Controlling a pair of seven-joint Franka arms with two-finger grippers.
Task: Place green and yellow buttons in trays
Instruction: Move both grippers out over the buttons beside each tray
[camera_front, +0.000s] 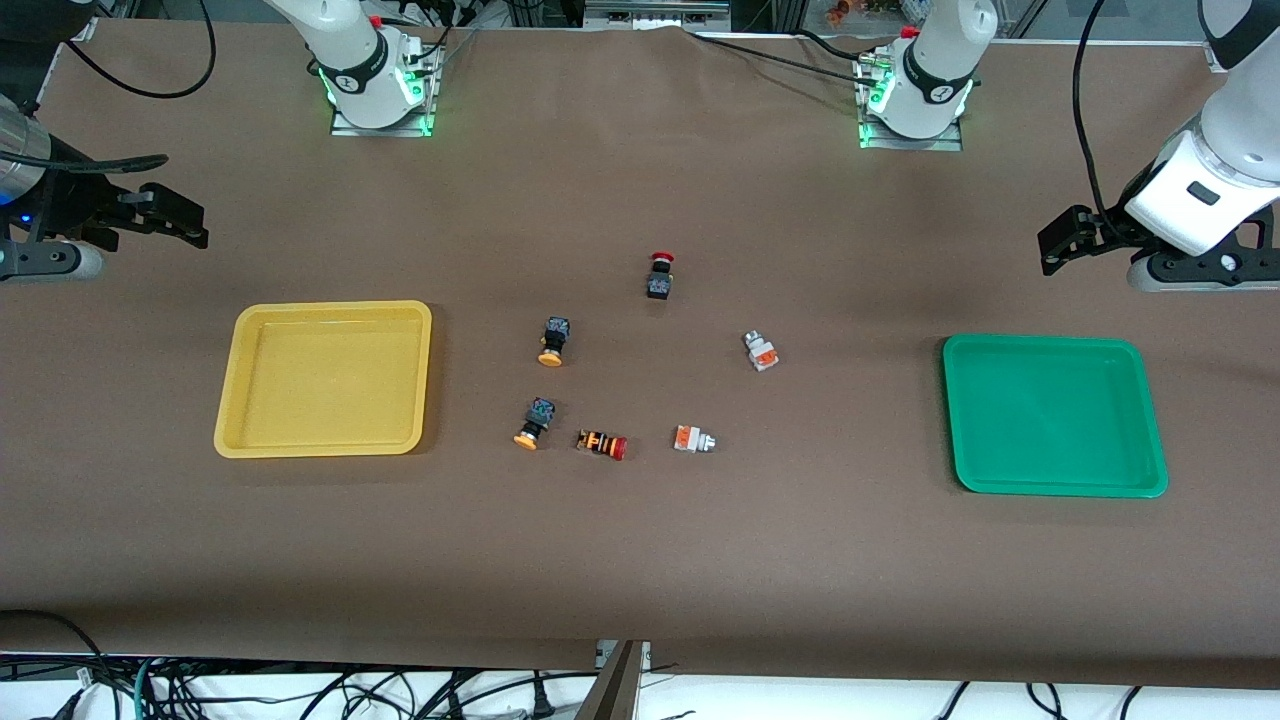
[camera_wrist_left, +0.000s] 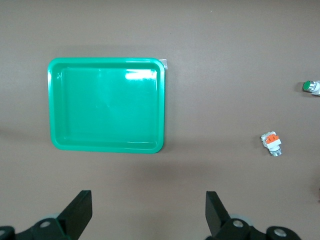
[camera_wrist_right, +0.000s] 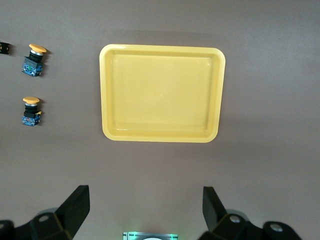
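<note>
Two black-bodied buttons with yellow caps (camera_front: 553, 342) (camera_front: 533, 424) and two white-bodied buttons with orange blocks (camera_front: 762, 351) (camera_front: 693, 439) lie on the table's middle. The yellow tray (camera_front: 325, 380) lies toward the right arm's end, the green tray (camera_front: 1055, 415) toward the left arm's end. Both trays hold nothing. My left gripper (camera_front: 1062, 240) hangs open above the table near the green tray (camera_wrist_left: 107, 105); its view shows both white buttons (camera_wrist_left: 271, 143) (camera_wrist_left: 311, 86). My right gripper (camera_front: 175, 215) hangs open near the yellow tray (camera_wrist_right: 162, 92); its view shows both yellow-capped buttons (camera_wrist_right: 34, 60) (camera_wrist_right: 31, 111).
A black button with a red cap (camera_front: 660, 275) stands farther from the front camera than the other buttons. An orange-black striped button with a red cap (camera_front: 602, 444) lies between a yellow-capped button and a white one. The arm bases stand along the table's back edge.
</note>
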